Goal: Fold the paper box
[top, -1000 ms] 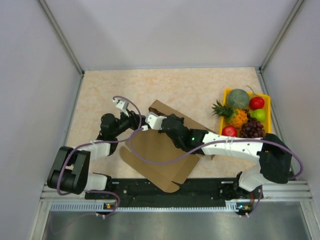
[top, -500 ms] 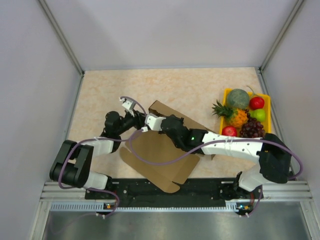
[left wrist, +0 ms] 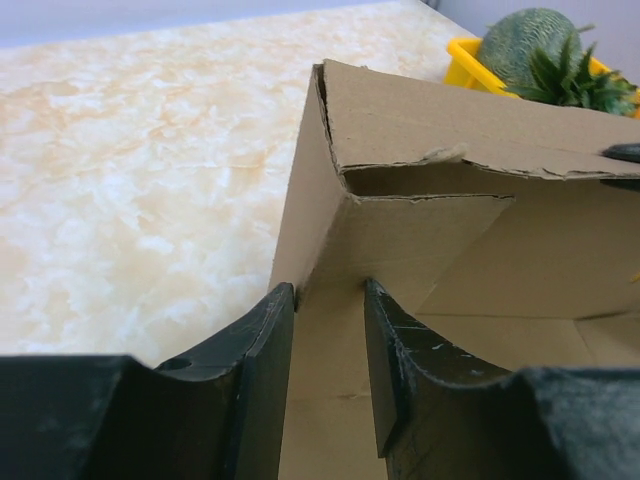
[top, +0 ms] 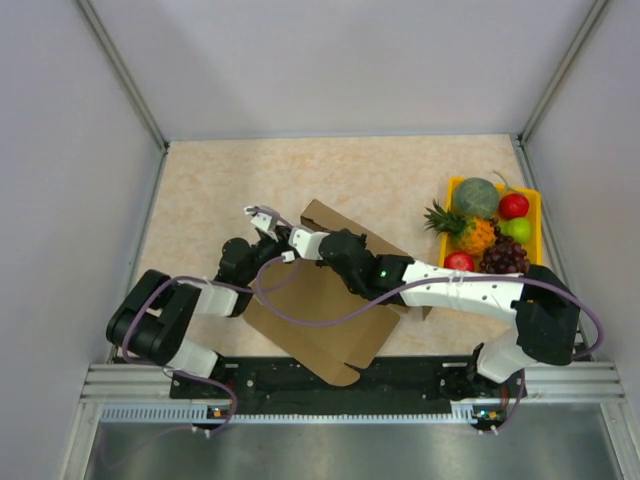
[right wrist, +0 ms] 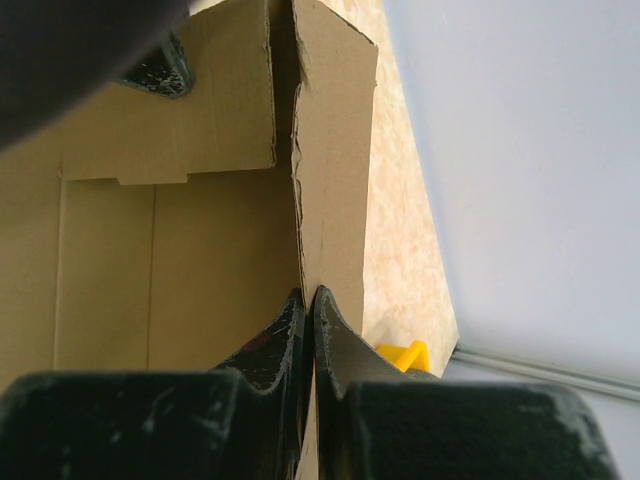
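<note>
Over the table both arms stretch low, right tool pinching the paper box, left tool parted

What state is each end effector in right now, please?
Left end effector: open, jaws astride a paper box wall.
Right end effector: closed, pinching the paper box.

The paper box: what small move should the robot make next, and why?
Probably close the left jaws. They stand open astride an upright side wall of the paper box, not yet pinching it, while the right jaws are shut on another raised wall, which seems to steady the box for a fold.
</note>
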